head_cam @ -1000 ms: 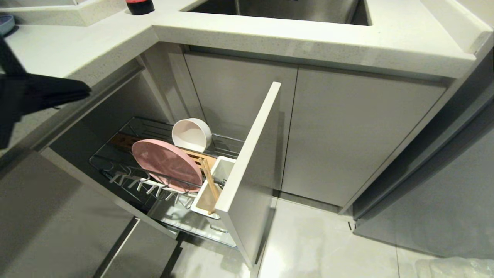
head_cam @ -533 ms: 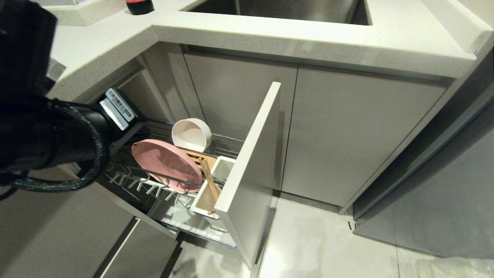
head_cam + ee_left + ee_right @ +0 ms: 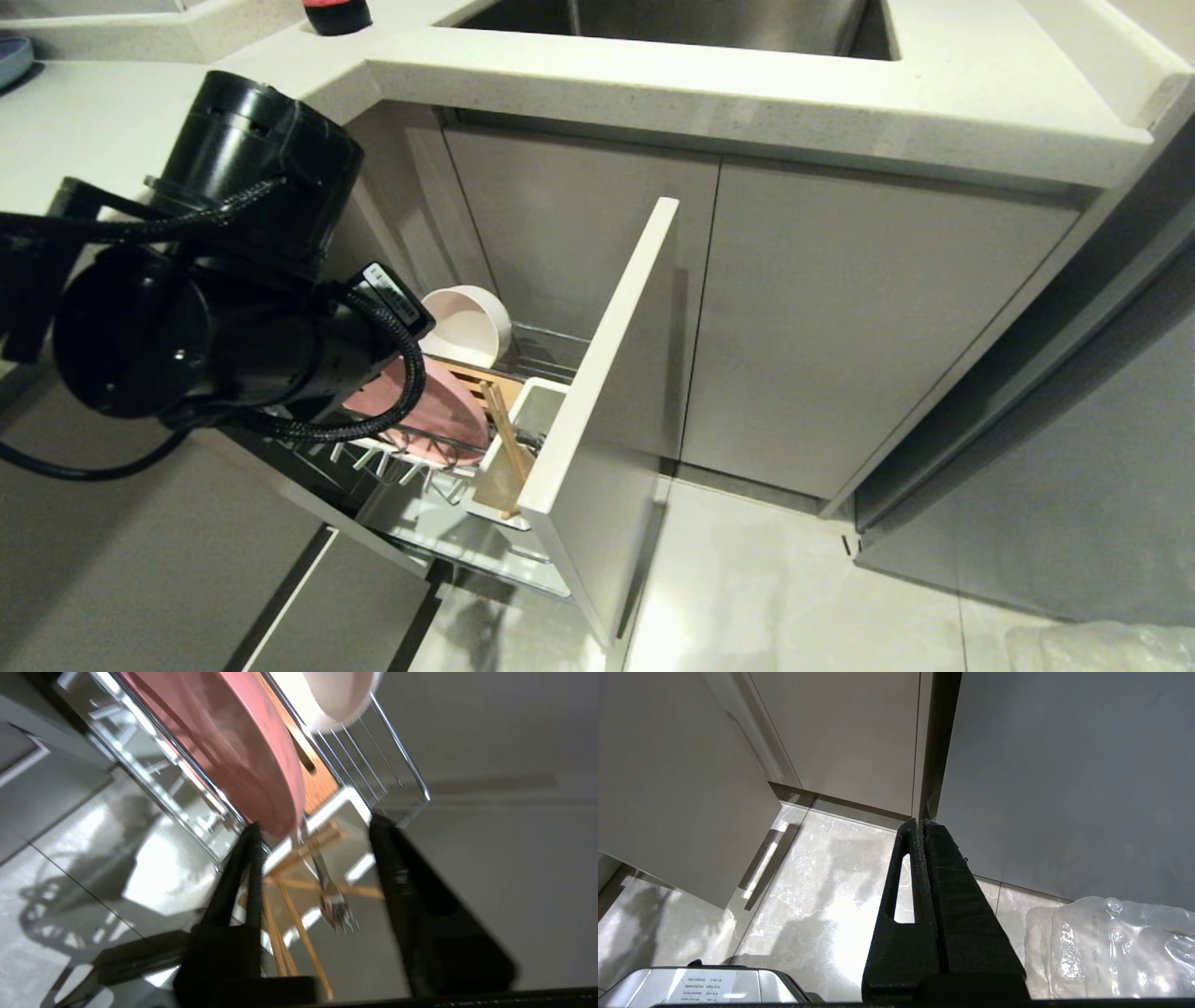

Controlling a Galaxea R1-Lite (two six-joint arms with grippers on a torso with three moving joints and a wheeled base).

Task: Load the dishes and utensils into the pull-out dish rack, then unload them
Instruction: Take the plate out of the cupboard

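Left arm moved in, hiding plate (image 3: 439, 411); left tool (image 3: 313, 828) parted, empty, blurred.

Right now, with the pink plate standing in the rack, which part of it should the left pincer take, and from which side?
Probably the upper rim of the pink plate, from above. It stands on edge, tilted, between the wires of the rack, so only that rim is free, and it is thin: one finger on each face. The left pincer, open, is close to its edge.

Rack (image 3: 439, 523) w/ plate (image 3: 439, 411), bowl (image 3: 467, 322)
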